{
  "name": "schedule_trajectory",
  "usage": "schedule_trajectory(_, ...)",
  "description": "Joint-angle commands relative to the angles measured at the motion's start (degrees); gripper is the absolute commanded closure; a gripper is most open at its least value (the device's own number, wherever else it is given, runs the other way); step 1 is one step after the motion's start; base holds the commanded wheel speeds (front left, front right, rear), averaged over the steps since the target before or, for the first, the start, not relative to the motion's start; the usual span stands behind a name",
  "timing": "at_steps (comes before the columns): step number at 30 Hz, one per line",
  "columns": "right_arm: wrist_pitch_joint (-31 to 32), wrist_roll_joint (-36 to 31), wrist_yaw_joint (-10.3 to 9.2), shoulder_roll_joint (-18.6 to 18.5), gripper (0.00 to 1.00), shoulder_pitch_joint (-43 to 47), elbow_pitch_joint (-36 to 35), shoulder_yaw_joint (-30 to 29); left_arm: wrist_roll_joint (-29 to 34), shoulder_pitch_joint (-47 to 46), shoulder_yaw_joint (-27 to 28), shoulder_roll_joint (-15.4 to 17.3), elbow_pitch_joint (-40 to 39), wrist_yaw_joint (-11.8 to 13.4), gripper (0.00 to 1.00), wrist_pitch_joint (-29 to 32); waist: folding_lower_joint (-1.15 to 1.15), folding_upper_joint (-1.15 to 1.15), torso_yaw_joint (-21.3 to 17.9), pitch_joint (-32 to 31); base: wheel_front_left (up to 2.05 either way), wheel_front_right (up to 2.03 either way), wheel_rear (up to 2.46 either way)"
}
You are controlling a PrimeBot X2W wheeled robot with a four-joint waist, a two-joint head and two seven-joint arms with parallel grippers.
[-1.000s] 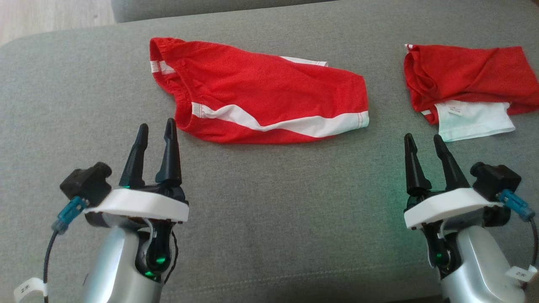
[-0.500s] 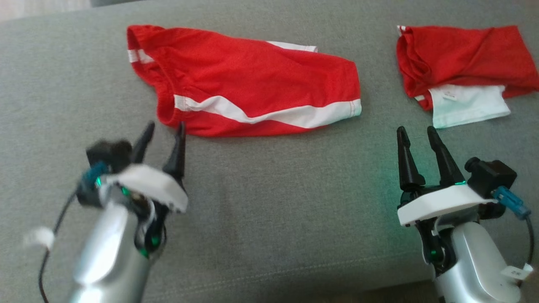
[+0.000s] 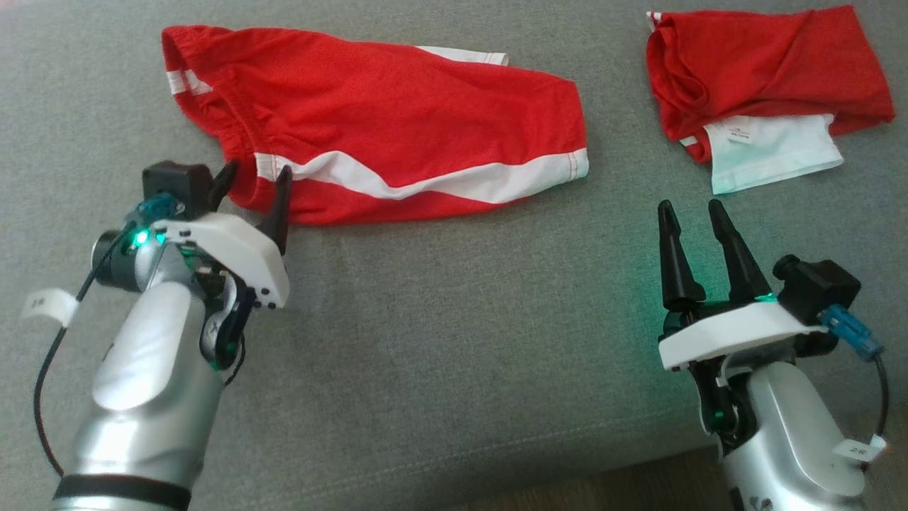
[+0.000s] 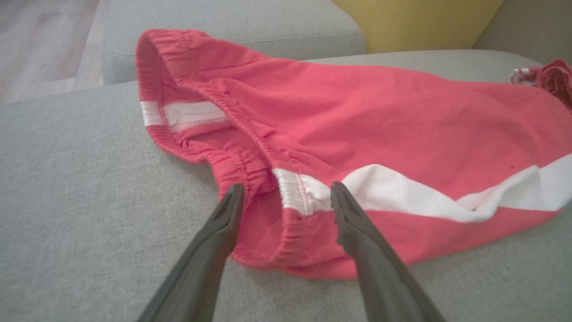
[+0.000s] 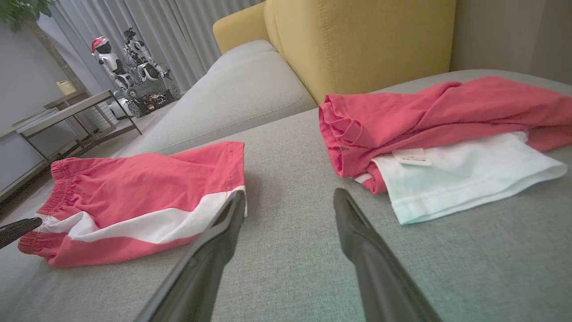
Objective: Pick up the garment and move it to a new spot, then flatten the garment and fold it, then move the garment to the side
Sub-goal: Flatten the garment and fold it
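- the red shorts [image 3: 383,128] lie spread but rumpled on the grey sofa seat [image 3: 454,341], waistband toward the robot's left.
- the left jaws are spread wide and empty, straddling the shorts' near waistband corner, likely to pinch the elastic for lifting.
- the right jaws, also wide and empty, wait clear of the shorts' right hem.
- a folded red-and-white garment [image 3: 759,92] sits well right of the shorts, seemingly set aside.

A grey woven-fabric sofa seat [image 3: 454,341] spreads wide. At its far right lies a crumpled red cloth piece [image 3: 766,64], with a white panel and a small label showing under its near edge. Behind it stands a yellow upholstered backrest [image 5: 357,44], with another grey cushion [image 5: 250,85] to its left. Farther left are a pale wooden floor [image 4: 40,40], a metal-framed low table [image 5: 62,114], white toy robots [image 5: 134,67] and grey curtains [image 5: 178,27].
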Motion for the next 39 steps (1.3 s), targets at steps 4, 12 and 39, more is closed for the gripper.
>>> schedule_trajectory(4, -1.4, 0.6, -0.04, 0.3, 0.0, -2.0, -0.6, 1.5, 0.9, -4.0, 1.0, 2.2, -0.6, -0.7, 0.0, -0.3, 0.0, 0.0, -0.3, 0.5, 0.0, 0.0, 0.0)
schedule_trajectory(12, -2.1, 0.8, -0.04, 0.3, 0.0, -3.0, 0.9, 2.0, 0.2, -5.6, 0.3, 1.9, 1.6, -1.3, 1.0, -0.3, 0.0, 0.0, -0.4, 0.9, 0.0, 0.0, 0.0)
schedule_trajectory(39, 6.7, 7.8, -0.04, -5.5, 0.0, -17.8, 18.5, 14.1, -2.9, -3.3, -1.0, -0.6, -4.6, -1.6, 1.0, -4.1, 0.0, 0.0, 6.7, 1.4, 0.0, 0.0, 0.0)
